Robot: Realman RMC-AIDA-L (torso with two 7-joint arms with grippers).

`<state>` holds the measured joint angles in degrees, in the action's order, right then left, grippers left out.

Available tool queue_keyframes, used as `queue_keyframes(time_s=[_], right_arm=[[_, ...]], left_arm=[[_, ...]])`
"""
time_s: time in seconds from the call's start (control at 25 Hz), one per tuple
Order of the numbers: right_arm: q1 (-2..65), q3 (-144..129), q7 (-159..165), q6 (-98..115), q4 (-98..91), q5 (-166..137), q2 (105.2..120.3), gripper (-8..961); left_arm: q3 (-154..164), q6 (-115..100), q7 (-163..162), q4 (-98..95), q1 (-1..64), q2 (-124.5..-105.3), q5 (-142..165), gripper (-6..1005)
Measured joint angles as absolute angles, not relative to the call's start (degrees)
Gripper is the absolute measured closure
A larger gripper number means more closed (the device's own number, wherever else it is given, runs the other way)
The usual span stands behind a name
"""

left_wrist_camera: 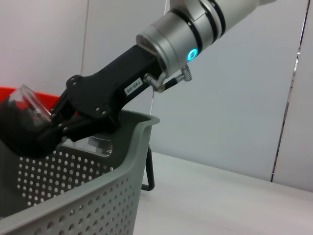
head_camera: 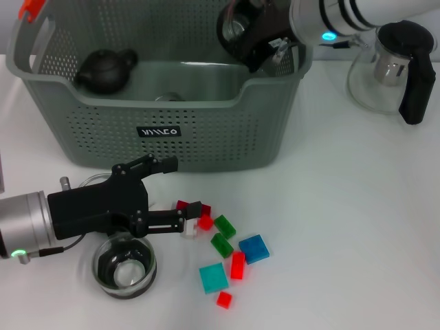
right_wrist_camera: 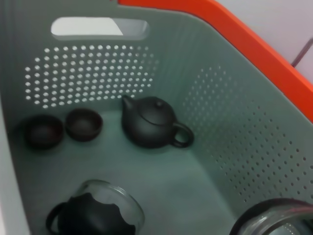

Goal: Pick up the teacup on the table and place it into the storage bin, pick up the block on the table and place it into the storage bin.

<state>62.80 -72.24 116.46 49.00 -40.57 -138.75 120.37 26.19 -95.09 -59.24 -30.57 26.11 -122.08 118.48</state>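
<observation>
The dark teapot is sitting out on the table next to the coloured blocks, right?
Not quite. The dark teapot sits inside the grey storage bin, as the head view shows. The coloured blocks do lie on the table.

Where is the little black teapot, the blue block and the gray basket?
teapot (right_wrist_camera: 149,122), right wrist view, on its round body
blue block (head_camera: 254,248), head view, on its top face
basket (head_camera: 206,137), head view, on its front wall

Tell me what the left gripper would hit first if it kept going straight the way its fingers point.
The left gripper points across the table toward the scattered blocks; its fingers are held well above the table and nearly level, so it would likely pass over the blocks without hitting them, though depth is unclear.
</observation>
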Motion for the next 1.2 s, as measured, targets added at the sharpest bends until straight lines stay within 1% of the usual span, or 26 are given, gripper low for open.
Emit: queue_keyframes(time_s=[0.48, 1.12, 1.2], right_arm=[[63.5, -74.6, 116.4, 43.7, -37.5, -138.7, 120.47, 898], [63.8, -77.1, 117.2, 42.9, -37.1, -138.6, 120.68, 898], [63.8, -77.1, 117.6, 42.7, -37.1, -138.6, 120.68, 885]], left_arm=[[26.2, -94.8, -59.2, -30.3, 25.9, -122.08, 118.5, 61], [26.1, -94.6, -59.2, -30.2, 26.0, -122.08, 118.5, 61], [26.1, -94.6, -59.2, -30.2, 26.0, -122.08, 118.5, 61]])
